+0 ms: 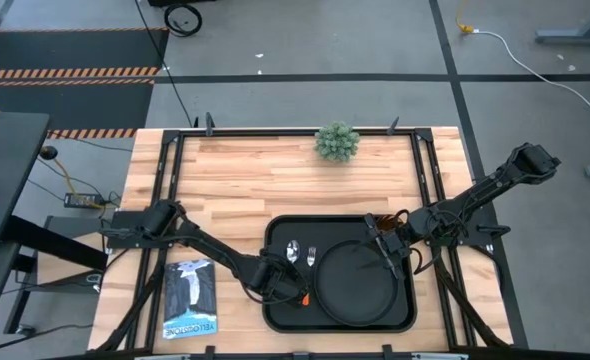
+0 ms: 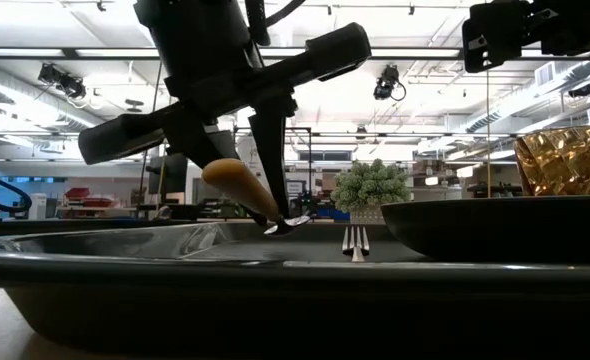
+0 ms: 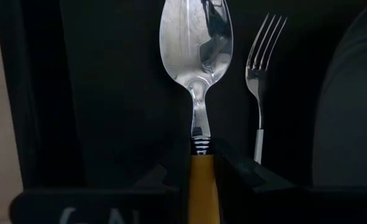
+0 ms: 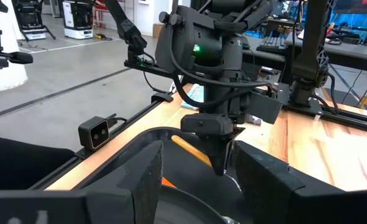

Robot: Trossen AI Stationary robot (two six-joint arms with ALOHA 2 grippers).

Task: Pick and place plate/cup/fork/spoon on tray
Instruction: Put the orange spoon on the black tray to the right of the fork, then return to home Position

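Observation:
The black tray [image 1: 275,300] lies at the table's near middle, with the round black plate [image 1: 355,285] on its right half. The fork [image 3: 261,74] lies flat on the tray's left part, tines toward the far edge. My left gripper [image 1: 285,283] is shut on the spoon [image 3: 196,50], just left of the fork. My right gripper [image 4: 199,180] is open and empty over the plate's far rim [image 1: 383,250]. The amber cup [image 2: 565,160] shows behind the plate in the low view; what it stands on is hidden. My left gripper pinches the spoon's orange handle [image 3: 202,180] between its two fingers, close to the metal neck. The fingers come from above and the near side, slanting down. The spoon is tilted: its bowl tip [image 2: 295,225] hangs a little above the tray and the handle [image 2: 237,183] rises toward the gripper.
A small potted plant [image 1: 337,142] stands at the table's far edge. A printed booklet [image 1: 190,298] lies on the wood left of the tray. Bare wood lies between the plant and the tray.

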